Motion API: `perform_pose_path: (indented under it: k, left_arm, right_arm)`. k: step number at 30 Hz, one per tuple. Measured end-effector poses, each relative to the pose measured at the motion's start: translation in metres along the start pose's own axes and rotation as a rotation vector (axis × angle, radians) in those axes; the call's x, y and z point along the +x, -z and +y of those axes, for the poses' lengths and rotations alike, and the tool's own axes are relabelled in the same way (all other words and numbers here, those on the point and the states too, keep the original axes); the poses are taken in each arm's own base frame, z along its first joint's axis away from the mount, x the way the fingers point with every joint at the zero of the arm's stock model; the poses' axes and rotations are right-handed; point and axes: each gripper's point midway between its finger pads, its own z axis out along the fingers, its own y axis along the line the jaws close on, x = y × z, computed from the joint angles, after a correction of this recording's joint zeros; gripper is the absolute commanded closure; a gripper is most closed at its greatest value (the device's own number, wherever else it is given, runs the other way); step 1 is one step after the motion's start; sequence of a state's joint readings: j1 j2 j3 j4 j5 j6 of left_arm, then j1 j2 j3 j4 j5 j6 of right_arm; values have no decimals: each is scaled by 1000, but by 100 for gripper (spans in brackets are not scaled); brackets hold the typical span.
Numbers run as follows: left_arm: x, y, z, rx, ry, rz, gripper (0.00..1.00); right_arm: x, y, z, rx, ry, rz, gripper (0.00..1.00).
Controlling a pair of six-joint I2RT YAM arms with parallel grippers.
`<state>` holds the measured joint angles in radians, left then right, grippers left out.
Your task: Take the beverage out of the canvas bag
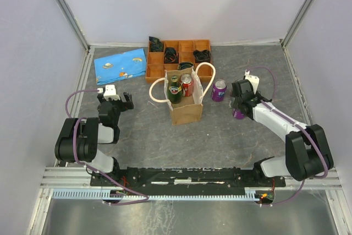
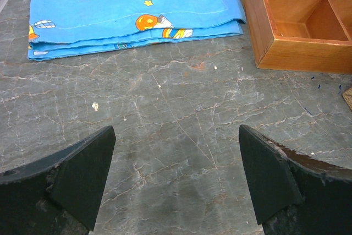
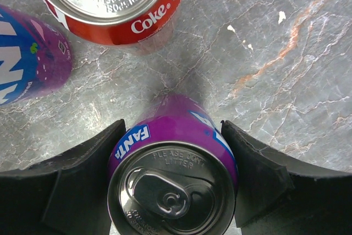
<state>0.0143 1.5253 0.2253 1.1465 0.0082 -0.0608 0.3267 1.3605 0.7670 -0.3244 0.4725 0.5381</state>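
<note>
Spanning the whole workspace, the grey veined table (image 1: 220, 136) carries everything. At its back left lies a flat blue pouch (image 1: 120, 65) printed with cartoon planets. Just to the right of the pouch sits a wooden tray (image 1: 157, 72) of compartments, some holding dark items.

In front of the tray, near the middle of the table, the canvas bag (image 1: 186, 111) stands upright and open, its cream loop handles flopped out to either side.

The left gripper (image 2: 176, 130) hovers over bare table to the left of the bag. Its fingers are spread wide with nothing between them, and the pouch's edge and a tray corner lie ahead of it. The right gripper (image 3: 171, 130) is to the right of the bag, its fingers pressed against both sides of an upright purple Fanta can (image 3: 173, 191). That can is outside the bag; whether it rests on the table or is lifted, I cannot tell.

Inside the bag a green bottle (image 1: 175, 89) stands beside a red can (image 1: 187, 85). A second purple can (image 1: 219, 90) stands on the table between the bag and the right gripper. The right wrist view also shows a Coke can (image 3: 126, 9) standing on the table just beyond the gripped one.
</note>
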Motion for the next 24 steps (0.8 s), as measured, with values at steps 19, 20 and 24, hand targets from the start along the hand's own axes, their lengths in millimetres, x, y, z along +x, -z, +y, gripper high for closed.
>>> perform_pose_path:
  k: [19,20,24]
  left_arm:
    - [0,0,0,0,0,0,1]
    - [0,0,0,0,0,0,1]
    - [0,0,0,0,0,0,1]
  right_arm:
    - [-20,5,7,-26,-43,-23,1]
    - [-26,10,6,-29,-48,-38,1]
    - [-65,45,4,-52,-69,-164,1]
